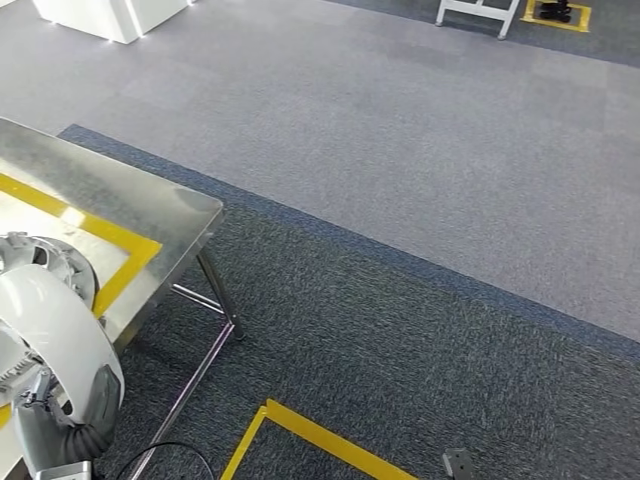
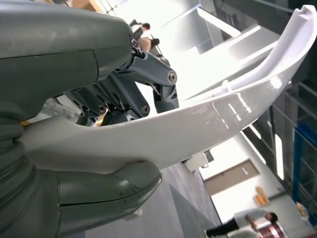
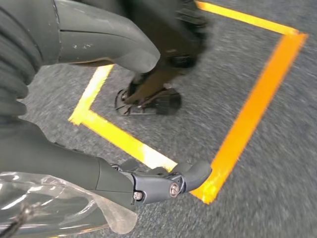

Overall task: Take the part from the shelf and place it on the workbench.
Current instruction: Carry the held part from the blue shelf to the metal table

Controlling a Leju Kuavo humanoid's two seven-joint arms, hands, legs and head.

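The part (image 1: 54, 318) is a white curved shell with a round grey ribbed piece behind it, at the lower left of the head view, over the near corner of the steel workbench (image 1: 143, 200). My left hand (image 1: 69, 425) grips the shell from below. In the left wrist view the part (image 2: 209, 119) is a long white arc, clamped in my left hand (image 2: 93, 64) between the dark fingers (image 2: 149, 69) and the grey thumb. Whether the part touches the bench top I cannot tell. My right hand (image 3: 75, 166) hangs over the carpet with fingers apart and holds nothing.
The workbench top carries a yellow tape frame (image 1: 124, 260), and its thin metal legs (image 1: 219, 300) splay onto dark carpet. A yellow tape square (image 1: 317, 432) marks the floor ahead. White furniture (image 1: 113, 15) stands far off. A person (image 2: 242, 224) is in the background.
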